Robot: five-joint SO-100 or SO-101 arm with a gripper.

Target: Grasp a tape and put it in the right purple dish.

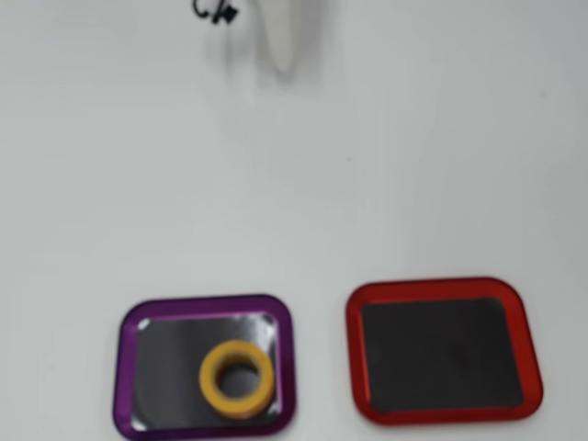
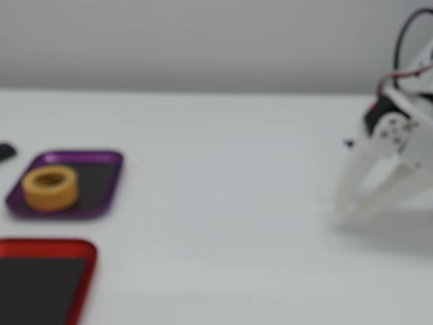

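Observation:
The yellow tape roll (image 1: 238,378) lies flat inside the purple-rimmed dish (image 1: 127,367) at the lower left of the overhead view. In the fixed view the tape (image 2: 50,187) sits in the purple dish (image 2: 101,183) at the left. My white gripper (image 1: 280,57) is at the top edge of the overhead view, far from the dish. In the fixed view the gripper (image 2: 346,214) is at the far right, tips down close to the table. Its fingertips meet and hold nothing.
A red-rimmed tray (image 1: 441,287) with a dark inside stands to the right of the purple dish in the overhead view, and at the bottom left in the fixed view (image 2: 81,271). A small dark object (image 2: 5,151) shows at the left edge of the fixed view.

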